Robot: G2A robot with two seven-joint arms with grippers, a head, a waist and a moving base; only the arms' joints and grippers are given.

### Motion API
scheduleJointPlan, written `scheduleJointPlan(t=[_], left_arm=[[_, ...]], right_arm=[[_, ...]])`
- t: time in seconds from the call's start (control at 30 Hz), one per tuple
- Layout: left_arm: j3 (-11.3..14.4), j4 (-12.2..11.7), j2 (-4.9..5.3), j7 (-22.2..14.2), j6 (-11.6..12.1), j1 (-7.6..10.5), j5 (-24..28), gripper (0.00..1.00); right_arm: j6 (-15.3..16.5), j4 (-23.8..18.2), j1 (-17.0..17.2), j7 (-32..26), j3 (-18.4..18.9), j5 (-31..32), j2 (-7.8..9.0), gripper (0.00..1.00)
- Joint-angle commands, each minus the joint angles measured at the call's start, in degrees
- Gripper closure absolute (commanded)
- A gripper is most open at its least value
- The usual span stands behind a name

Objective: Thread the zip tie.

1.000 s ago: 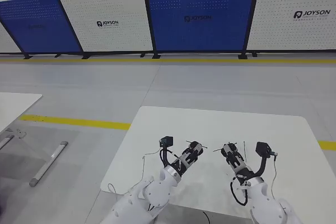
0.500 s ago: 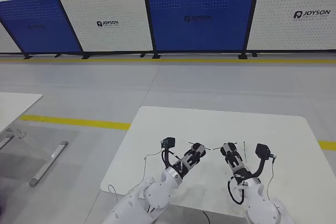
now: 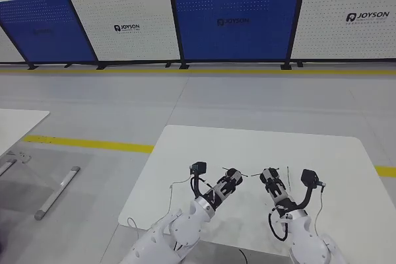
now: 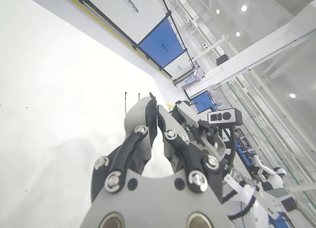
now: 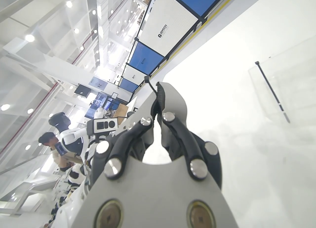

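Fingers [image 5: 172,100] of the right gripper [image 5: 158,93] are closed on the tie [image 5: 151,84], whose black head pokes out past the fingertips, clear of the table [image 5: 246,41].

From above, the right gripper [image 3: 270,175] is over the middle of the table [image 3: 251,138], nearer the near edge than the far one. The tie [image 3: 253,175] shows as a thin dark line running from it toward the left gripper [image 3: 232,175]. The 2 grippers point at each other, close but apart.

The left gripper [image 4: 156,108] has its fingers drawn together, with just a slit between the pads. I cannot tell whether the tie's end sits in that slit. In the left wrist view the right gripper [image 4: 182,112] is just beside the left fingertips.

A spare tie [image 5: 270,91] lies flat on the table, on what looks like a clear sheet [image 5: 303,78], well apart from the held one. From above, the spare tie [image 3: 288,173] lies just beside the right gripper on the side of the table's right edge, its length running toward the far edge.

Past the left fingers, 2 thin black strips [image 4: 126,103] with small heads show against the table [image 4: 49,66]; I cannot tell whether both lie on it.

Blue and white panels [image 3: 237,26] stand well beyond the far edge.
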State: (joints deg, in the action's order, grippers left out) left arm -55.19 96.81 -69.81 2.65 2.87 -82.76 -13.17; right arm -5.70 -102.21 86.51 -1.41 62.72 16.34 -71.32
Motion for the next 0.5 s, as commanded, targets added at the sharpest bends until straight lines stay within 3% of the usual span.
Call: scheduleJointPlan(t=[0.0,0.33,0.47], left_arm=[[0.0,0.0,0.0,0.0,0.0,0.0,0.0,1.0],[0.0,0.0,0.0,0.0,0.0,0.0,0.0,1.0],[-0.2,-0.1,-0.05,0.7,-0.2,0.07,-0.9,1.0]], right_arm=[[0.0,0.0,0.0,0.0,0.0,0.0,0.0,1.0],[0.0,0.0,0.0,0.0,0.0,0.0,0.0,1.0],[-0.7,0.0,0.4,2.8,-0.6,2.9,-0.26,1.0]])
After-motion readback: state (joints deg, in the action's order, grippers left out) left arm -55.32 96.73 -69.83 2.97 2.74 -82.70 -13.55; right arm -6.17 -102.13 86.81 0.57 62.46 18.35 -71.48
